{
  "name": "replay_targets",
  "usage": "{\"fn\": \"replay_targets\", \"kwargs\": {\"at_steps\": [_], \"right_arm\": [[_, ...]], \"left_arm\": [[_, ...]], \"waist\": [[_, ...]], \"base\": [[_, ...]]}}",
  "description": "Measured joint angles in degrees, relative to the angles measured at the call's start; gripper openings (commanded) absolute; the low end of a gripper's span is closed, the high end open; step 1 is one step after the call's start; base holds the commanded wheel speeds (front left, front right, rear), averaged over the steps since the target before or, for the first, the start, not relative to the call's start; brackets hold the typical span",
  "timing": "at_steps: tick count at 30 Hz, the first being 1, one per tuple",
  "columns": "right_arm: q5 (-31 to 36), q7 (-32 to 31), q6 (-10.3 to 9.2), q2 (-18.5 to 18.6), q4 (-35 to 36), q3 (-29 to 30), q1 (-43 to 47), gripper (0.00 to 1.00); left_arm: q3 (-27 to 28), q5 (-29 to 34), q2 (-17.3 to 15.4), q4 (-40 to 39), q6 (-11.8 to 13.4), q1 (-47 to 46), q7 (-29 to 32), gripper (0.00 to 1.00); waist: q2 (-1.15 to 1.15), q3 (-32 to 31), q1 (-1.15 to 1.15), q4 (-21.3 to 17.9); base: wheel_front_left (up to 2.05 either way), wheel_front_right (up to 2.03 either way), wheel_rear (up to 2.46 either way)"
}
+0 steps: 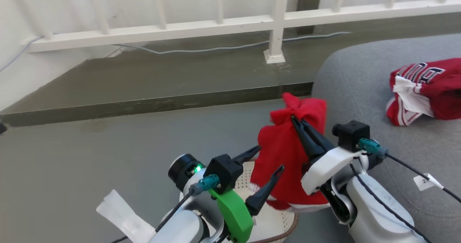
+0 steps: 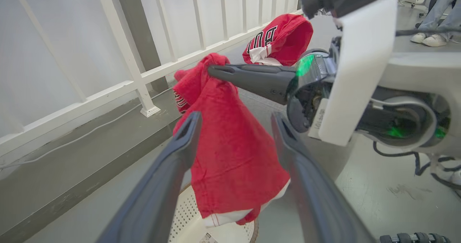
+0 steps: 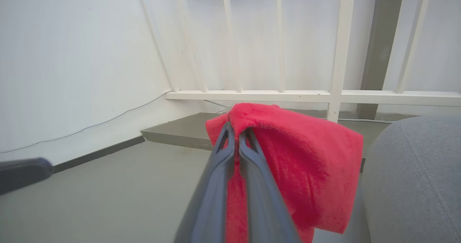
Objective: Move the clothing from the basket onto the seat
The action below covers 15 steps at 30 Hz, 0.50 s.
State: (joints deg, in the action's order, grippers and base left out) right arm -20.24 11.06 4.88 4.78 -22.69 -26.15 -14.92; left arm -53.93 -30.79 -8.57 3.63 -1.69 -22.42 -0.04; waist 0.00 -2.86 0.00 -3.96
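Figure: A red fleece garment (image 1: 284,156) is held by its top fold in the clenched right gripper (image 1: 295,121), hung vertically above the cream perforated plastic basket (image 1: 277,217) at lower centre. The large grey woven seat (image 1: 360,91) is found right of it; the left gripper (image 1: 269,159) is shown released.

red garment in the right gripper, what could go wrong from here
1. The right gripper pinches only a small bunch near the top of the red garment, so the cloth might slip out and land on the floor before reaching the seat.
2. The open left gripper has a finger on either side of the hanging cloth, which could snag as it swings right.
3. The hem hangs low over the basket and may drag on its rim.
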Motion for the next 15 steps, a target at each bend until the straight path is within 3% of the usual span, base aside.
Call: {"fn": "replay_targets", "kwargs": {"at_steps": [15], "right_arm": [[-1.01,1.30,-1.49,1.12,-0.01,3.68,-1.28,0.00]], "left_arm": [[-0.90,2.32,-2.36,-3.61,1.78,2.25,0.14,1.00]], "waist": [[0.00,2.99,0.00,-10.23]], "base": [[0.00,0.00,0.00]]}}
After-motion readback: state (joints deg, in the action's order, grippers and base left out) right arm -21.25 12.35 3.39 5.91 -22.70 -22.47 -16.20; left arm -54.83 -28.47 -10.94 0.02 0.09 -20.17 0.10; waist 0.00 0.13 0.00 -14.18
